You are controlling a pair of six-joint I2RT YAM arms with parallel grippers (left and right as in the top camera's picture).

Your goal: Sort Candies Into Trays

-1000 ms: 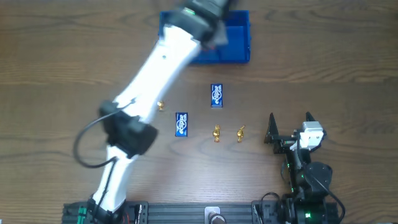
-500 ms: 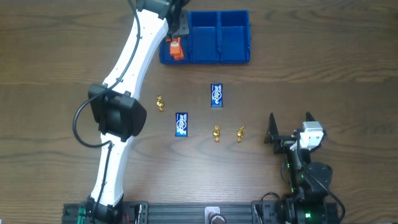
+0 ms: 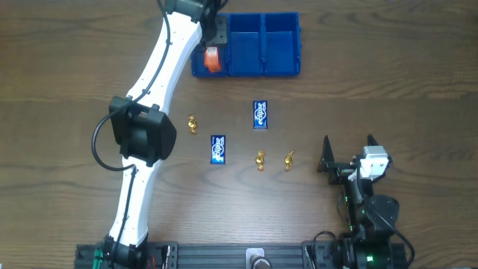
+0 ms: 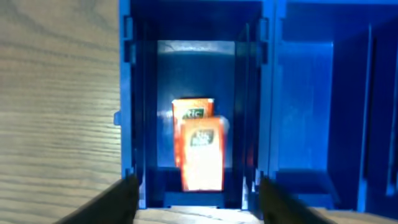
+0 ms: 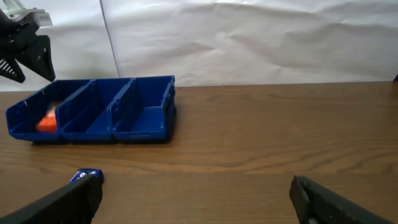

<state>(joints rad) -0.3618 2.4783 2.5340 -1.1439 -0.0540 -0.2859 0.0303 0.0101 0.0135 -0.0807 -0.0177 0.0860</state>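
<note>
**Two orange boxes in the tray's end compartment, five candies on the counter**

From above, the left arm (image 3: 160, 75) covers the far left corner of the blue tray (image 3: 258, 72), and the contents of the leftmost of its three compartments read as a single orange patch. The left wrist view shows two orange boxes (image 4: 201, 155) there, the nearer one overlapping the farther one and hiding its lower part. The left hand (image 4: 194, 199) hangs over that compartment, fingers spread wide and holding nothing. The middle and right compartments show bare blue floor.

On the counter (image 3: 403, 90), in front of the tray and apart from one another, lie two blue bars – one nearer the tray (image 3: 260, 114), one closer to the arm bases (image 3: 218, 149) – and three gold candies: one beside the left arm (image 3: 193, 123) and two near each other (image 3: 260, 159) (image 3: 289, 158). What shape the gold ones are is hard to tell. In the right wrist view one blue bar is half cut off behind a finger.

The right hand (image 3: 349, 153) sits low at the right, fingers spread, empty, well apart from the tray.
</note>
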